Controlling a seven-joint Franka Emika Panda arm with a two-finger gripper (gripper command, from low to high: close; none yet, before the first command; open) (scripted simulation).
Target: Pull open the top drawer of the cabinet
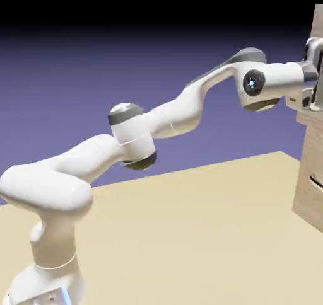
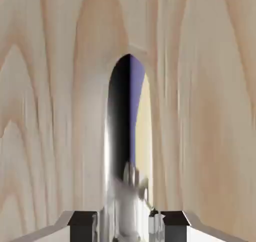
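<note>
While I have the pincer [image 2: 128, 228] clenched on the shiny handle [image 2: 117, 141], the top drawer [image 2: 210, 111] fills the hand view behind it, high on the cabinet [image 1: 307, 178], exterior view's right; arm [image 1: 176, 116] stretched above the bench [image 1: 189, 234].

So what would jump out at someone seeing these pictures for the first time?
Probably the big white arm, stretching from the lower left of the exterior view up to the wooden cabinet at the right edge. In the hand view it would be the shiny, mirror-like handle, standing out in the middle of the pale wood, with the gripper closed on its lower end.
</note>
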